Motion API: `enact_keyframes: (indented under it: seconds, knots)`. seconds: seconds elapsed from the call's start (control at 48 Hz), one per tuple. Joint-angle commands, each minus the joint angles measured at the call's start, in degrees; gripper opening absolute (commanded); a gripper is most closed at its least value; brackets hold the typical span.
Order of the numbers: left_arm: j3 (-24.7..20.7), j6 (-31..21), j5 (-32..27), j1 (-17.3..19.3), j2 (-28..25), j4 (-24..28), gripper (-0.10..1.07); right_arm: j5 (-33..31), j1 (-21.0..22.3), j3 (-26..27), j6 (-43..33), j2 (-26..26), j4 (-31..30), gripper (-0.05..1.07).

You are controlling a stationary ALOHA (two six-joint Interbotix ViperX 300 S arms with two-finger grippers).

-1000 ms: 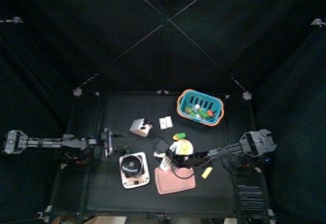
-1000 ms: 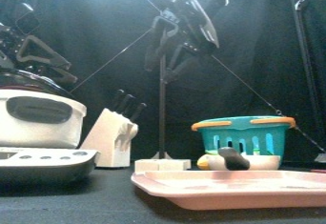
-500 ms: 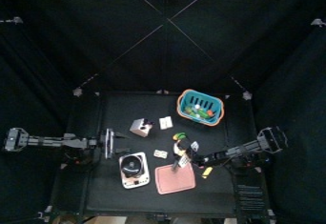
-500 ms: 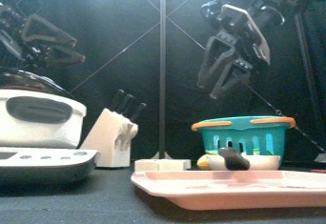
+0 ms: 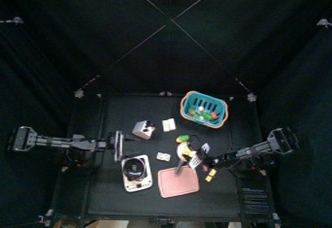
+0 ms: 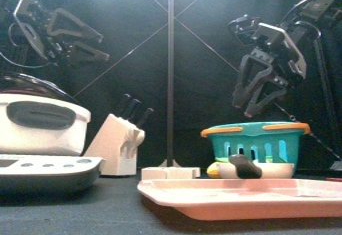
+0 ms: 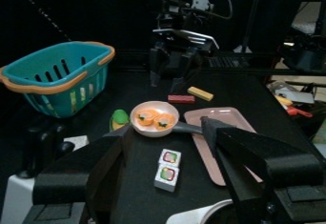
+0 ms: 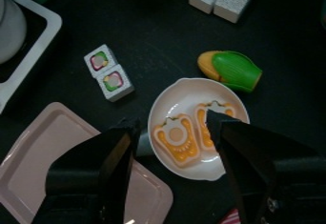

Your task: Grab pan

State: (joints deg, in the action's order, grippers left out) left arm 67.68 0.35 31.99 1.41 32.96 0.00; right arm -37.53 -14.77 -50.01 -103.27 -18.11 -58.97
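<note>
- The right gripper (image 8: 186, 185) has its jaws spread nearly as wide as they go and holds nothing.
- Its wrist view looks straight down on the pan (image 8: 192, 132). The pan shows between the two jaws, partly hidden by the right-hand one, with orange pieces inside its pale rim.
- This view shows what lies round the pan. A green item (image 8: 234, 69) is just beyond it, a pair of small rolls (image 8: 110, 71) is off to one side, and a corner of the pink board (image 8: 61, 171) is near one jaw.
- The left gripper (image 7: 173, 171) is also open and empty. Its wrist view faces the pan (image 7: 155, 116) from across the table, with the right arm hanging behind it and the teal basket (image 7: 51, 71) to the side.
- In the front view the right gripper (image 6: 261, 74) hangs high above the basket (image 6: 257, 139). The pan shows just beyond the board's (image 6: 241, 194) raised edge.
- In the top view the pan (image 5: 185, 150) is a small pale spot beside the tip of the right arm, too small to show detail.
</note>
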Motion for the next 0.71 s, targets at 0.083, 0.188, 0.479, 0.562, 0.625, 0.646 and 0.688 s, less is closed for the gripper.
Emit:
enact_keyframes:
  seconds: [0.083,0.188,0.479,0.562,0.625,0.646,0.688]
  knots:
    - [-4.8,0.1,4.4,-2.5,-6.2,-0.2,0.94,0.6,-0.5,-1.8,0.4,-2.9,6.1,0.9]
    - [-6.7,0.1,5.7,-3.2,-9.8,-0.3,0.94,0.7,-1.5,-3.5,0.1,-4.2,8.4,0.9]
    - [-13.2,0.4,7.1,-4.6,-20.5,0.1,0.94,1.1,-0.1,-6.2,0.1,-4.0,12.6,0.9]
    - [-14.4,0.3,7.6,-4.5,-22.8,0.3,0.94,1.5,1.7,-6.9,0.1,-3.5,12.9,0.89]
    - [-15.2,0.2,7.6,-4.6,-24.2,0.2,0.94,1.7,2.8,-7.2,0.1,-2.8,13.2,0.89]
    - [-15.4,0.1,7.7,-4.6,-24.5,0.2,0.94,1.8,3.0,-7.3,0.2,-2.6,13.2,0.89]
    - [-15.7,0.1,7.6,-4.6,-25.2,0.2,0.94,1.8,3.4,-7.3,0.2,-2.3,13.2,0.89]
